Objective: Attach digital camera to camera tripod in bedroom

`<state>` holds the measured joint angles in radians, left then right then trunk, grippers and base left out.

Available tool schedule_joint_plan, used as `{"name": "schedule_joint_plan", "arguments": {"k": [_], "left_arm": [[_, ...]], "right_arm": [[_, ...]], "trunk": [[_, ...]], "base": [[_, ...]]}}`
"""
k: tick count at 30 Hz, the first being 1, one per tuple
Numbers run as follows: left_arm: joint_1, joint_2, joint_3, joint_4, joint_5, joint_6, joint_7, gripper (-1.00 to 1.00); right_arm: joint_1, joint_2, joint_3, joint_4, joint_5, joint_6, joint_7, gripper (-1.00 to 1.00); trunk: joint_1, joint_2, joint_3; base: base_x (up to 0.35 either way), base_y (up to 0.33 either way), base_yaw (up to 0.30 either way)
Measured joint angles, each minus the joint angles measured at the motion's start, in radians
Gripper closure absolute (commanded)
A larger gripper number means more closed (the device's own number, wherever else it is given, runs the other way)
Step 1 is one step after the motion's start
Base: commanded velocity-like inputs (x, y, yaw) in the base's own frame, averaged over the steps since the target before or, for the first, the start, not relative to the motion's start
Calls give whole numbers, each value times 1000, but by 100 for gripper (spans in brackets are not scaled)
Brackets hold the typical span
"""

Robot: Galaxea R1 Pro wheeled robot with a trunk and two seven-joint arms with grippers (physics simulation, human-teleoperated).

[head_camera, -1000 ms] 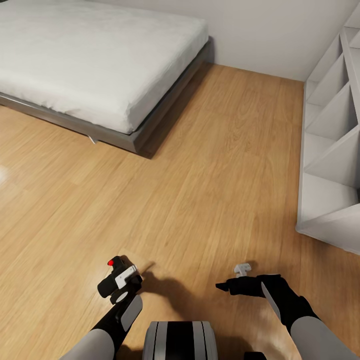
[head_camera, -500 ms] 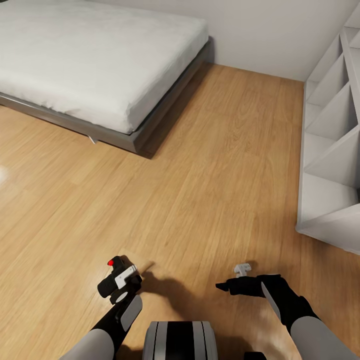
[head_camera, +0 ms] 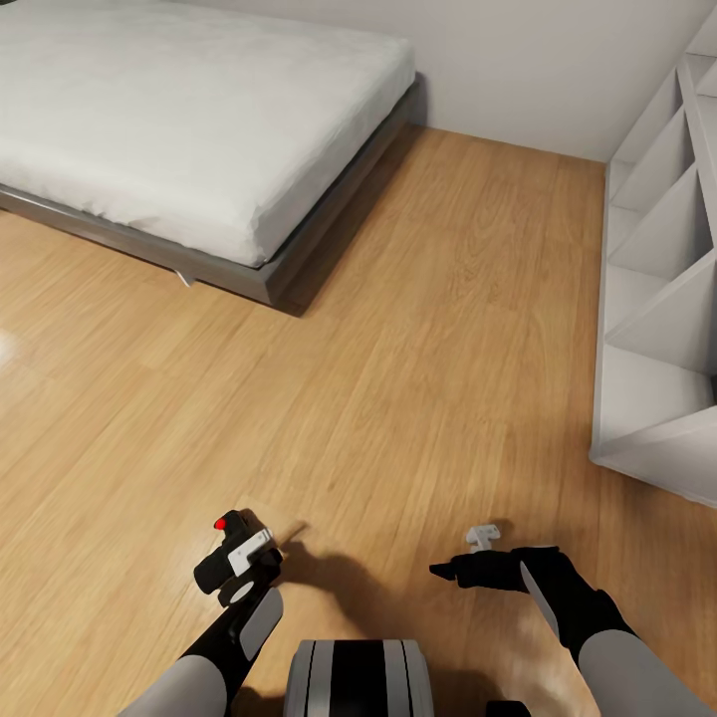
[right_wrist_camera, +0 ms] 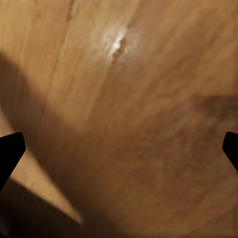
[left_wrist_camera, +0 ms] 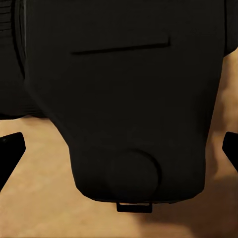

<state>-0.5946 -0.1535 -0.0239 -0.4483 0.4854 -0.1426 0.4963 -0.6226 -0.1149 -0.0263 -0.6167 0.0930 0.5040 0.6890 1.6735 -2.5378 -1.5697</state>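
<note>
Left gripper [head_camera: 237, 560] grips digital camera [head_camera: 231, 550] over floor [head_camera: 398, 378].

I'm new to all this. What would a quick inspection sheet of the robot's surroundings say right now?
Surface: light wood floor, bare where seen.
Job's things: digital camera, black with red button, held above the floor; tripod: nothing seen.
Clutter: nothing seen.
Grippers: left gripper's fingers wide apart with the camera between them; right gripper empty, fingertips apart in its wrist view.
Cables: nothing seen.
Surroundings: grey-framed bed with white mattress ahead left; white shelf unit at right; pale wall behind.
</note>
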Motion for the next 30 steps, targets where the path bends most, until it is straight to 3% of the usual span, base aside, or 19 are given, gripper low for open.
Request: {"name": "schedule_joint_plan", "arguments": {"k": [10,11,30], "left_arm": [[0,0,1,1,0,0,0,-100],[0,0,1,1,0,0,0,100],[0,5,1,-2,5,-3,0,100]], "right_arm": [[0,0,0,0,0,-1,0,-100],[0,0,0,0,0,-1,0,-100],[0,1,0,0,0,-1,0,-100]], "trunk": [[0,0,0],[0,0,0],[0,0,0]], "base": [[0,0,0],[0,0,0],[0,0,0]]}}
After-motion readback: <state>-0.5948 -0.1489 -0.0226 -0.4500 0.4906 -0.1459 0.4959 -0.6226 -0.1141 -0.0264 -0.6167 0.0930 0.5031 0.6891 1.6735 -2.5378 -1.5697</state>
